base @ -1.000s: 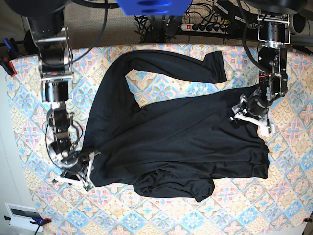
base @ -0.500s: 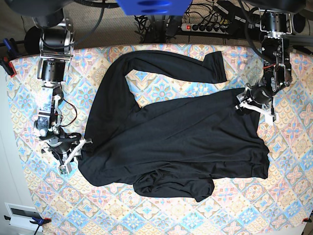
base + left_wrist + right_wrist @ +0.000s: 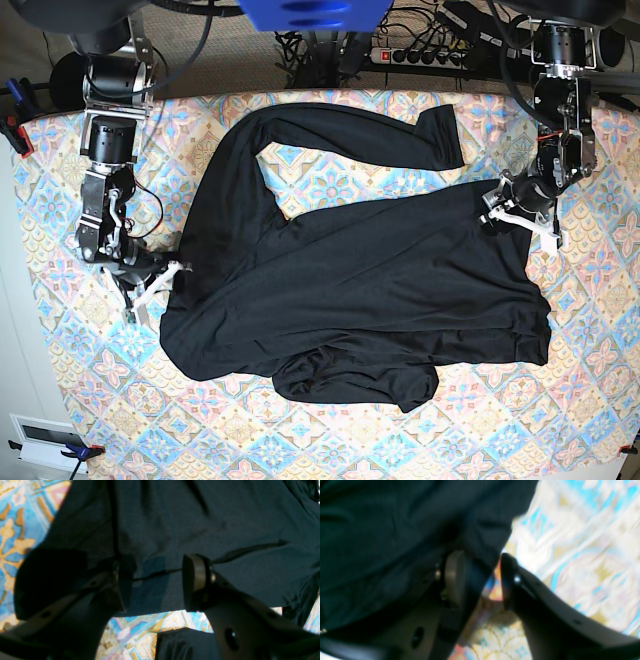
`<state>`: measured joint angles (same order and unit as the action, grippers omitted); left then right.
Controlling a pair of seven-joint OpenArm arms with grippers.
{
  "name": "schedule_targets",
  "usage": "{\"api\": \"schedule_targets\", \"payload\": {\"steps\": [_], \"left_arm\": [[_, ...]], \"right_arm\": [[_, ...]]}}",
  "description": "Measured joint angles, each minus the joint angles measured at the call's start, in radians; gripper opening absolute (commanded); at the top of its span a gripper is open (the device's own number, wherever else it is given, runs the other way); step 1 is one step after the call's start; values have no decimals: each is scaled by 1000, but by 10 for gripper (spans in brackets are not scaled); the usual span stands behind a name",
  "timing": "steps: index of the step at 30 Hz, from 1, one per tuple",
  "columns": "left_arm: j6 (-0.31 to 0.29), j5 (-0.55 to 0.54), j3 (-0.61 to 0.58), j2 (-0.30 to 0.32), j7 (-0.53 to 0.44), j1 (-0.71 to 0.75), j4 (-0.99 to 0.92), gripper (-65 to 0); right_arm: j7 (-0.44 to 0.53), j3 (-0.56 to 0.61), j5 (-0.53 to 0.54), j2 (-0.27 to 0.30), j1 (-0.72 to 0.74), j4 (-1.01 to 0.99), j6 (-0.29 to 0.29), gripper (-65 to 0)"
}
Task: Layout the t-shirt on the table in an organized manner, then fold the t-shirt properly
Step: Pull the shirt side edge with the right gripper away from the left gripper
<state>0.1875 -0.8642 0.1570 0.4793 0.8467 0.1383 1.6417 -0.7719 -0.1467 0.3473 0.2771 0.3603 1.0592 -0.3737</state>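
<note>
Left wrist view: left gripper (image 3: 153, 580) with jaws apart, poised over the shirt (image 3: 200, 525); a hem edge runs between the fingers (image 3: 193, 575), nothing clamped. Patterned table (image 3: 140, 630) shows below.

Right wrist view (blurred): right gripper (image 3: 480, 580), jaws parted, at the shirt's (image 3: 395, 530) edge, fabric lying over one finger (image 3: 453, 575).

Base view: shirt (image 3: 360, 290) spread rumpled across the table (image 3: 590, 400), one sleeve stretched along the far side; grippers (image 3: 520, 215) (image 3: 150, 283) at opposite edges.
</note>
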Motion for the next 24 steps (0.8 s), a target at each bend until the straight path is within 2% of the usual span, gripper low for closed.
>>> {"api": "schedule_targets", "payload": {"steps": [3, 16, 19, 24], "left_arm": [[0, 0, 0, 0, 0, 0, 0, -356], [0, 0, 0, 0, 0, -3, 0, -356], [0, 0, 0, 0, 0, -5, 0, -356], [0, 0, 1, 0, -1, -5, 0, -357]], "right_arm": [[-6, 0, -5, 0, -5, -2, 0, -348], [27, 0, 8, -16, 11, -69, 3, -392], [32, 0, 9, -26, 9, -69, 3, -430], [47, 0, 19, -27, -10, -64, 3, -552]]}}
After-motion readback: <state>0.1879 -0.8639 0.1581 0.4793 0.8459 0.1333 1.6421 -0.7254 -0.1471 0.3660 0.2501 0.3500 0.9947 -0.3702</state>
